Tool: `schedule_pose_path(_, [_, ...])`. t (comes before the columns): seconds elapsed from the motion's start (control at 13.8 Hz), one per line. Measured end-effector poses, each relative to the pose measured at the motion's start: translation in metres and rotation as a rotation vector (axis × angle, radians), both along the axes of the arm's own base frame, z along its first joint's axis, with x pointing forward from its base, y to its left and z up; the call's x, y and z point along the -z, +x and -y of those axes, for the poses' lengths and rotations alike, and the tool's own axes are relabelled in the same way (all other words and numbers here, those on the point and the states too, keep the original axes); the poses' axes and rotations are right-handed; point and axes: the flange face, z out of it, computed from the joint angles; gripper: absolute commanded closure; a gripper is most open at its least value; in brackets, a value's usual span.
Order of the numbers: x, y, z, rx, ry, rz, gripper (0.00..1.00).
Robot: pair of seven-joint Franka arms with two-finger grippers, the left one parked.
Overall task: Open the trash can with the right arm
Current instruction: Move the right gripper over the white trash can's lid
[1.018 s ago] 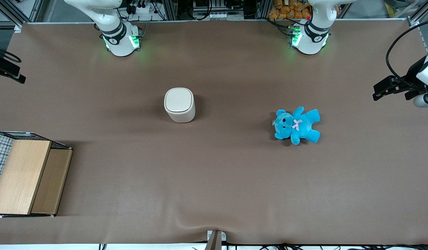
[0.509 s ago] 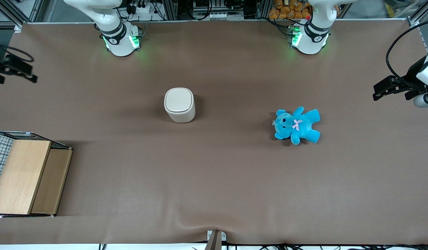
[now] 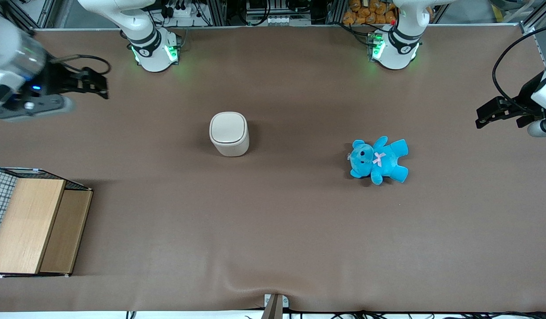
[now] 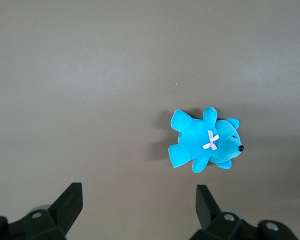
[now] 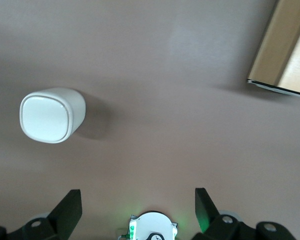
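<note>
The cream-white trash can [image 3: 229, 133] stands upright on the brown table [image 3: 273, 230], its flat lid shut. It also shows in the right wrist view [image 5: 51, 115]. My right arm's gripper [image 3: 98, 83] hangs high above the table toward the working arm's end, well apart from the can and farther from the front camera than it. Its black fingers [image 5: 70, 207] stand wide apart with nothing between them. In the right wrist view the gripper [image 5: 137, 210] is over bare table and the arm's own base [image 5: 152, 227].
A blue teddy [image 3: 378, 160] lies on the table toward the parked arm's end, and shows in the left wrist view [image 4: 205, 140]. A wooden box [image 3: 36, 226] sits at the working arm's end, near the front edge; its corner shows in the right wrist view [image 5: 285, 50].
My right gripper has swung in from the table's working-arm end toward the trash can, and more of the wrist shows now. The can and teddy have not moved.
</note>
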Motion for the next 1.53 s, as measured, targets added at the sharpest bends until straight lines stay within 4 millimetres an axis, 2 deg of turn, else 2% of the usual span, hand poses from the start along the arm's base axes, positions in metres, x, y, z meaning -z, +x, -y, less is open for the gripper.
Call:
schedule_pose_path(0.29, [0.025, -0.015, -0.074, -0.036, -0.025, -0.015, 0.0])
schedule_pose_path(0.44, [0.042, -0.023, -0.102, -0.041, -0.038, -0.018, 0.0])
schedule_pose_path(0.73, [0.075, -0.034, -0.129, -0.029, -0.063, -0.038, 0.0])
schedule_pose_path(1.09, [0.134, -0.047, -0.159, 0.024, -0.049, -0.049, 0.0])
schedule_pose_path(1.24, [0.154, -0.052, -0.163, 0.046, -0.049, -0.052, 0.21])
schedule_pose_path(1.45, [0.18, -0.055, -0.167, 0.085, -0.057, -0.067, 0.77])
schedule_pose_path(1.53, [0.189, -0.054, -0.168, 0.094, -0.055, -0.082, 0.86])
